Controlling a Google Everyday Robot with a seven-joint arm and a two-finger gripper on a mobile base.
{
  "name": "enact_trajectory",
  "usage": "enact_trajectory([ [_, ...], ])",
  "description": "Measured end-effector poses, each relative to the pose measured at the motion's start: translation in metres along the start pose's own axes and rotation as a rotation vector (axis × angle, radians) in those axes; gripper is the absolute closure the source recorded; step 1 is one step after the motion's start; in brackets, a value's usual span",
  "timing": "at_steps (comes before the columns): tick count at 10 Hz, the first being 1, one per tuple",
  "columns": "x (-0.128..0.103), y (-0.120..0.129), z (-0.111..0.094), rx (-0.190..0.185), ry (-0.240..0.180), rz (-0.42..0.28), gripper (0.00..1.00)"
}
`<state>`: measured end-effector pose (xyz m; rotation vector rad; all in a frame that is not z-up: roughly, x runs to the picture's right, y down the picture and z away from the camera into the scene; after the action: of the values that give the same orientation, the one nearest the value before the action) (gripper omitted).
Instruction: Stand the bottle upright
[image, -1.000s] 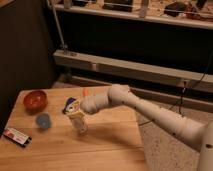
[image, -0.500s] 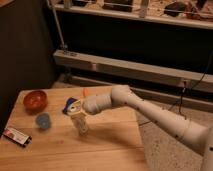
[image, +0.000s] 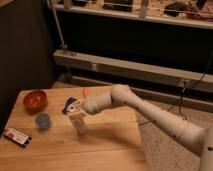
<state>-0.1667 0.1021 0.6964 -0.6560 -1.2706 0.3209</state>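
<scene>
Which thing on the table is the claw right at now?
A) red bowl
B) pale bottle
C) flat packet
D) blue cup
B: the claw sits at the top of the pale bottle near the table's middle, while the blue cup, red bowl and flat packet lie apart to the left.

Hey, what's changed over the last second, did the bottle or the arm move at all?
Neither has visibly moved, but the gripper has opened further. The gripper still sits at the top of the bottle, which stands roughly upright on the table as before. The red bowl and the blue cup lie where they were.
</scene>
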Motion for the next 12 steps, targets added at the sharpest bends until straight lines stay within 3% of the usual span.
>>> enact_trajectory([
  [2,0.003,-0.001,0.001,-0.012,-0.005,-0.004,0.26],
  [3,0.004,-0.002,0.002,-0.016,-0.007,-0.005,0.21],
  [12,0.011,-0.007,0.008,-0.03,0.01,-0.01,0.2],
])
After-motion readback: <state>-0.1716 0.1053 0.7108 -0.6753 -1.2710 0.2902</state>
